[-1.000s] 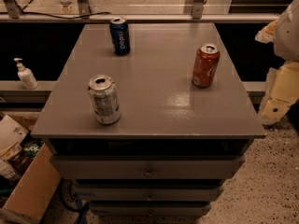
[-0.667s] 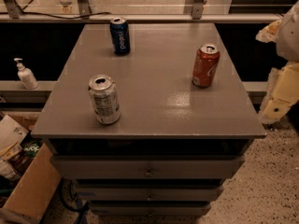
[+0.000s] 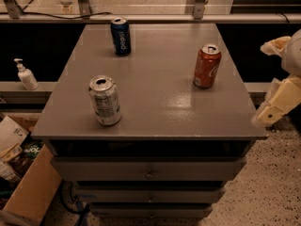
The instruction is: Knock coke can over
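Grey and glossy, the cabinet top (image 3: 155, 107) carries three upright cans above a stack of drawers (image 3: 149, 169), with a pump bottle (image 3: 26, 75) on the ledge to the left and a cardboard box (image 3: 33, 194) on the floor below. Only the gripper appears to have moved over the last second: every can stands exactly where it stood, and the cream-coloured gripper (image 3: 275, 105) hangs a little lower off the right edge of the top, below the surface's far corner and well apart from any can. It is spread wide open. The coke can (image 3: 207, 66) stands upright toward the right side of the top, the nearest of the three to the gripper; the dark blue can (image 3: 121, 36) sits at the back left and the silver can (image 3: 105, 100) at the front left. By this showing the pushing has not begun. The approach is likely the step in hand, a sideways reach over the right edge to push the coke can.
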Tool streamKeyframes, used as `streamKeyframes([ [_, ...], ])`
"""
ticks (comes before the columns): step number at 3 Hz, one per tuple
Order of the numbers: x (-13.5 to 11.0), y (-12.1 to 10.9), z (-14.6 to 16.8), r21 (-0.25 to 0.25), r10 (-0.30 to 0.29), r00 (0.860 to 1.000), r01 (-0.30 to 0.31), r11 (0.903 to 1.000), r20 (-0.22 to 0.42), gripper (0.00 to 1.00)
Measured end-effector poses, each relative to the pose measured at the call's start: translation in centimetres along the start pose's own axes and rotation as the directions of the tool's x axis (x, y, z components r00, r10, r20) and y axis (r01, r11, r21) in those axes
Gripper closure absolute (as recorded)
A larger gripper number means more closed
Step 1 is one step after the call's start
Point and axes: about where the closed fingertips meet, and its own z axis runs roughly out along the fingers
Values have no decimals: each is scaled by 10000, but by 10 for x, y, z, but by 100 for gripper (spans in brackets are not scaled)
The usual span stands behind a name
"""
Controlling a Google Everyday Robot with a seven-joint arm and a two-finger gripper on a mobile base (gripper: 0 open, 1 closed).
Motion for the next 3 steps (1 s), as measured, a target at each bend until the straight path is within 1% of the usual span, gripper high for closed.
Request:
streamKeyframes([
  [1, 7, -14, 20, 25, 671, 9937, -676, 9977, 898, 0],
  [2, 3, -30, 46, 60, 1233, 9764, -1264, 9920, 1774, 0],
  [3, 2, -30, 46, 59, 1232, 9764, -1263, 9920, 1774, 0],
])
